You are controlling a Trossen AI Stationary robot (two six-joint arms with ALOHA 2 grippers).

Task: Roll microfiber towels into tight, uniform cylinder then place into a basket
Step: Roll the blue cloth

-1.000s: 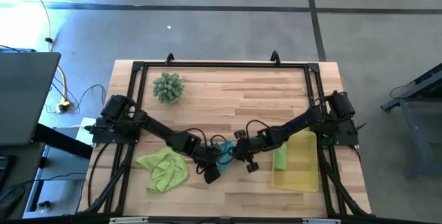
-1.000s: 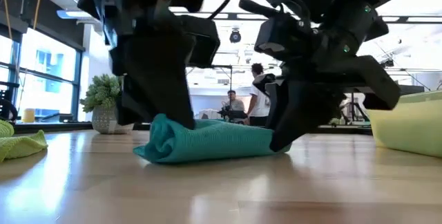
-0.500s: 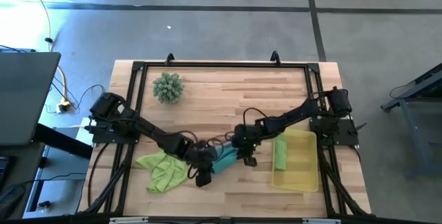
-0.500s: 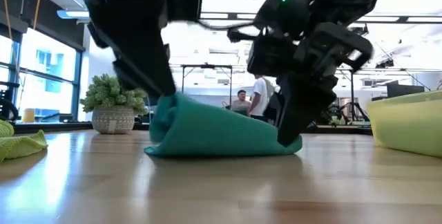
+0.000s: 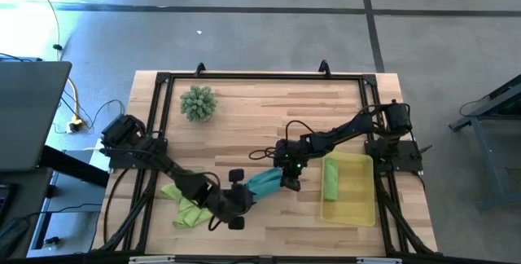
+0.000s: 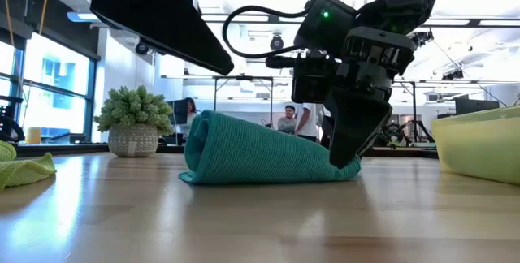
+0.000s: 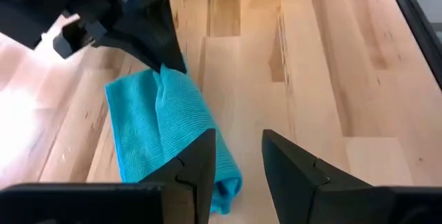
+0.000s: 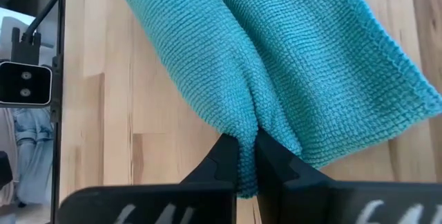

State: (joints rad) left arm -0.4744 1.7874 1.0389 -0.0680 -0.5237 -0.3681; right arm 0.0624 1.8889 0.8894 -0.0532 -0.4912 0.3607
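Right gripper point(image 8: 247, 156) jaws pinch fold of teal towel point(image 8: 276, 65); wood table point(image 8: 138, 148) apparently beneath.

Even, bright indoor light; the low view is backlit by glaring windows and ceiling lamps, its foreground tabletop point(image 6: 244, 222) blurred.

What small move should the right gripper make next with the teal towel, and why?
Probably open slightly and let go of it, so the rolling can go on. The right gripper is shut on one end of the rolled teal towel, and the left gripper is open and clear of it.
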